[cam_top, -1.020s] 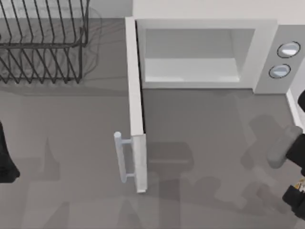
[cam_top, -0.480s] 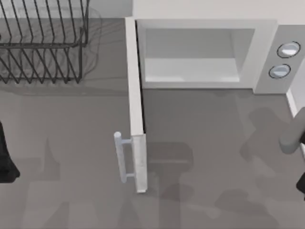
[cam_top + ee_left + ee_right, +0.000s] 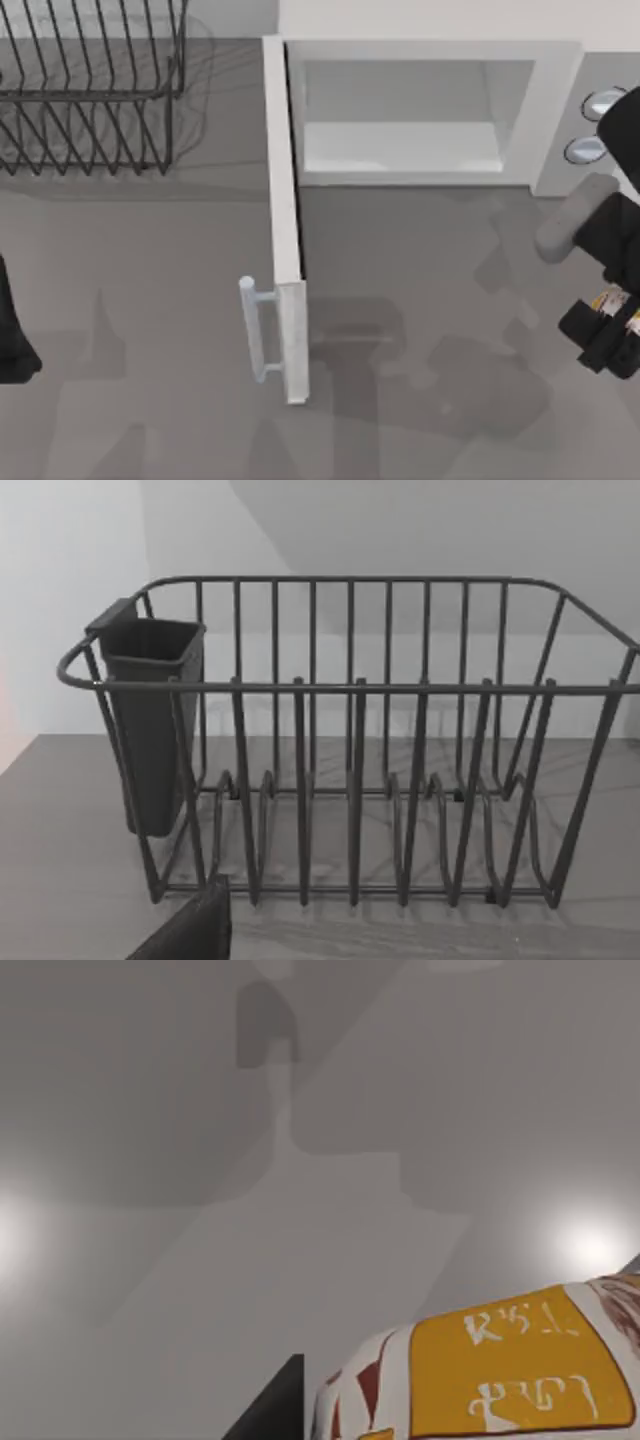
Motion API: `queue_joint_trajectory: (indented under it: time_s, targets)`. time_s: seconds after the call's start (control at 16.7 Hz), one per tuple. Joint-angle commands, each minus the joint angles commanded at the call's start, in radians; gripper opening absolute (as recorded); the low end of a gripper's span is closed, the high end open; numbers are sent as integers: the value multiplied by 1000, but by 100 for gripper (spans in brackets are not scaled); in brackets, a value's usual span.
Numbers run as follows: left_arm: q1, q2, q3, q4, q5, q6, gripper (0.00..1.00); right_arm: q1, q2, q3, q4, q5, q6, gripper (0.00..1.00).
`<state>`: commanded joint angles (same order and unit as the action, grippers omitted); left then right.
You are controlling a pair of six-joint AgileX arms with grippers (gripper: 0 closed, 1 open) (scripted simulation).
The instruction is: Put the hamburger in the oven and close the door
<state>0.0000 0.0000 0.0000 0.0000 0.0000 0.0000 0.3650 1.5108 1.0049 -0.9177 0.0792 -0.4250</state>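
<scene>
Our right gripper [image 3: 607, 330] sits at the right edge of the table [image 3: 150, 380], nearer than the oven [image 3: 430, 60] and just right of its front, above the surface. It carries the hamburger [image 3: 500, 1375]: from above, small white and orange flecks show against the dark gripper body, and the right wrist view has the mottled white, orange and yellow lump close up at the gripper, with grey table behind it. So we read the fingers as closed around it, though the fingertips themselves are mostly hidden. The oven stands at the far side, cavity open toward us. Two silver knobs [image 3: 590, 150] on its grey right panel are partly covered by our right arm. The door [image 3: 285, 220] is swung fully out, edge-on, running from the oven's left front corner toward the near side; its bar handle [image 3: 255, 330] faces left. Our left arm is parked at the left edge; its wrist view looks at the black wire rack [image 3: 350, 750] with a dark cup [image 3: 150, 720] hung on one end. The rack sits far left, apart from the oven. We can't tell the left gripper's opening.
</scene>
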Motion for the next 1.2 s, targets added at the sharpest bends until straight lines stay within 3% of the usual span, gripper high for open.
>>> queue_joint_trajectory:
  time_s: [0.78,1.02,1.2]
  targets:
    - [0,0,0,0,0,0,100,208,656,269,1189,418,534,0]
    - [0,0,0,0,0,0,100,247,769,306,1416,505,654,0]
    - [0,0,0,0,0,0,100,257,799,316,1473,530,689,0]
